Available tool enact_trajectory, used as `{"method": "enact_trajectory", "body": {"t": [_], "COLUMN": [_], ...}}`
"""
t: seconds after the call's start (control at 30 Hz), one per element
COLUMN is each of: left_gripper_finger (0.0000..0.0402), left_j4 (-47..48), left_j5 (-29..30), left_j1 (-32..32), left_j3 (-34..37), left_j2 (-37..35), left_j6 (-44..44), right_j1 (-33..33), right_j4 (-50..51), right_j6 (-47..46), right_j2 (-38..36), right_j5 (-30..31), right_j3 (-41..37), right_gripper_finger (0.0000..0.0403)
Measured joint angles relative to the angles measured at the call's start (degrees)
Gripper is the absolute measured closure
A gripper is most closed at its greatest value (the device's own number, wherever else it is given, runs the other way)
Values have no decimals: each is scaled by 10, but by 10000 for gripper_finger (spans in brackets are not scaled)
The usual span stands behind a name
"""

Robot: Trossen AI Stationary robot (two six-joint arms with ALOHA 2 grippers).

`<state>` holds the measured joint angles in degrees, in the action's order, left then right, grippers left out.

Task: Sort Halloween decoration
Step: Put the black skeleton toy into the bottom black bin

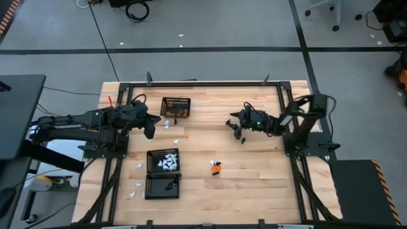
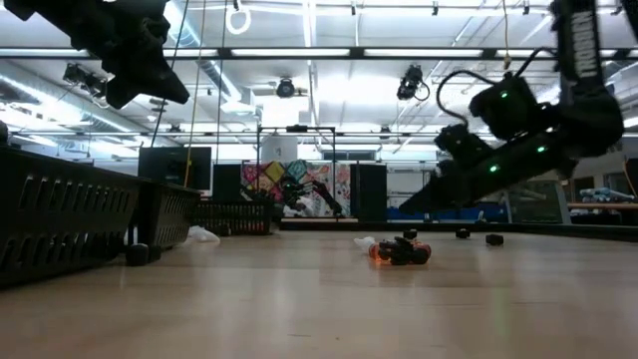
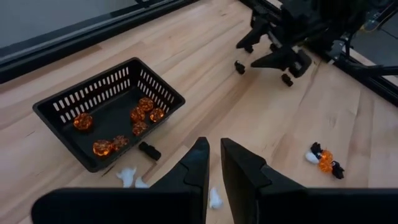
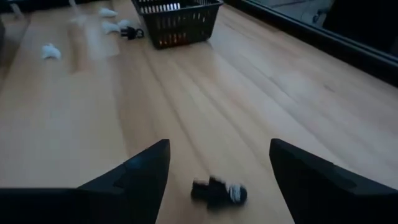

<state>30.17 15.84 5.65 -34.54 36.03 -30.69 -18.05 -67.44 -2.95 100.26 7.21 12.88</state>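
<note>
Loose Halloween decoration pieces lie on the wooden table: a small orange, black and white cluster [image 1: 216, 168], white ones [image 1: 167, 124], and several black ones [image 1: 242, 138]. My right gripper [image 1: 236, 129] is open low over the table, pointing toward the left edge. A black piece with a white bit [image 4: 217, 191] lies on the wood between its wide-spread fingers, untouched. My left gripper [image 1: 151, 127] hangs above the table near the orange-filled basket [image 1: 177, 107]. Its fingers [image 3: 200, 165] stand a narrow slit apart with nothing between them.
A basket of white pieces [image 1: 163, 161] and a basket of black pieces [image 1: 163, 187] stand side by side near the front left. More white pieces [image 1: 135, 189] lie left of them. A black frame [image 1: 203, 83] borders the table. Bare wood lies at the front right.
</note>
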Motion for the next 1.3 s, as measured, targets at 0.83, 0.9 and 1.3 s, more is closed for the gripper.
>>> {"method": "enact_trajectory", "body": {"t": [0.83,0.9,1.3], "left_gripper_finger": [351,351,351], "left_j4": [1,1,4], "left_j5": [0,0,0], "left_j1": [0,0,0], "left_j3": [0,0,0], "left_j2": [0,0,0], "left_j6": [19,19,36], "right_j1": [-9,-9,42], "right_j4": [-225,-224,-166], "right_j6": [-3,-10,-54], "right_j2": [234,227,136], "right_j5": [-29,-37,-108], "right_j3": [22,22,56], "right_gripper_finger": [331,332,352]}}
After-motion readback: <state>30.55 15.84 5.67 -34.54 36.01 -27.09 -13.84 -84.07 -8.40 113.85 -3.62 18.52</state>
